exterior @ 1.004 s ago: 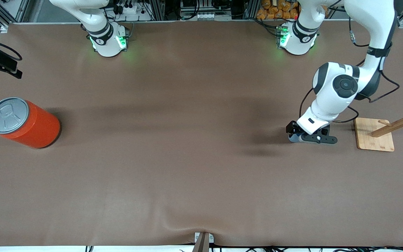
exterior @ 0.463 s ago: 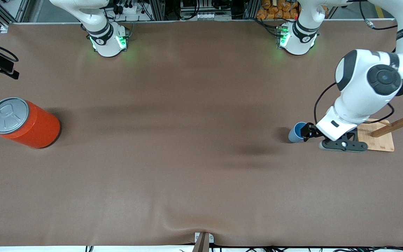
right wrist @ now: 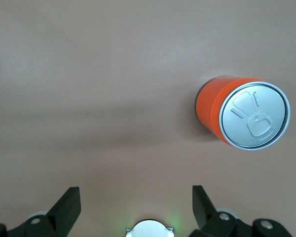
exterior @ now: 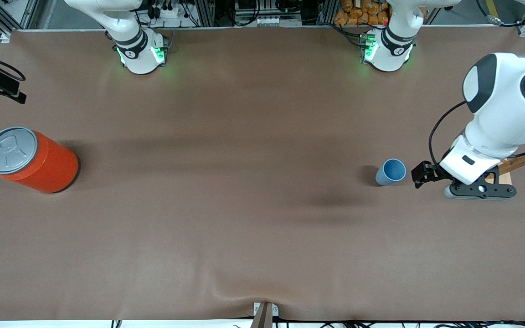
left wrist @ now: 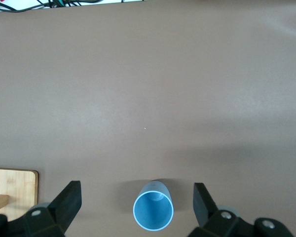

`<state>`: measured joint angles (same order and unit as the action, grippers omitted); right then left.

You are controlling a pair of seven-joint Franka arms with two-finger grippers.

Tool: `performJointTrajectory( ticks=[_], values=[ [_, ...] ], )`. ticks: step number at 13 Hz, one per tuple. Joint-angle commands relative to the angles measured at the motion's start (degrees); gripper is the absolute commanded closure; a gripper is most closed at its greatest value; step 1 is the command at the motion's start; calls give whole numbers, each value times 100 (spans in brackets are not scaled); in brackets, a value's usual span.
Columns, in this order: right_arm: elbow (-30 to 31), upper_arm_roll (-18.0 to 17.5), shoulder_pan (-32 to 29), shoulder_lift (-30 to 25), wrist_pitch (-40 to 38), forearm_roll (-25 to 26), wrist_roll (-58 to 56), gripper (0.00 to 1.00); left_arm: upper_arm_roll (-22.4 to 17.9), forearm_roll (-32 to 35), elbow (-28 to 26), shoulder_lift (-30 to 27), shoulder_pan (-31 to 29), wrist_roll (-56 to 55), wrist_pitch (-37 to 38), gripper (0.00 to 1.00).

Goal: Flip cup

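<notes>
The cup (exterior: 391, 171) is standing upright, mouth up, near the table's (exterior: 244, 228) left-arm end. The left gripper (exterior: 426, 175), fingers spread, is beside it. The right gripper (right wrist: 135, 210), largely cut off, is showing spread fingers.

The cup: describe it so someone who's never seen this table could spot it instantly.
Start at the wooden rack on its board at the left arm's end of the table; the open left gripper hangs beside it. Just past the gripper toward the table's middle stands the cup, mouth up. It is small, light blue and handleless, unlike the much larger orange can at the right arm's end.
</notes>
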<state>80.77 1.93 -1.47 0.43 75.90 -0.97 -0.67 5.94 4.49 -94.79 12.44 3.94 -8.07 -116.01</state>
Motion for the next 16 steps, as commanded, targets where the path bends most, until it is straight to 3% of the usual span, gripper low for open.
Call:
performJointTrajectory(
  ticks=[1,5,8,16],
  values=[
    [-43,-44,-64,9,-49,-52,-3,0,65,-297,101,-328,-165,16,430,0],
    [-43,-44,-64,9,-49,-52,5,0,-233,-501,-48,-1312,-113,16,1912,0],
    [-43,-44,-64,9,-49,-52,5,0,-427,-598,-136,-1849,-95,-36,2344,0],
    [-43,-53,-64,10,-49,-52,5,0,-805,-615,251,-1560,-7,517,2303,0]
  ],
)
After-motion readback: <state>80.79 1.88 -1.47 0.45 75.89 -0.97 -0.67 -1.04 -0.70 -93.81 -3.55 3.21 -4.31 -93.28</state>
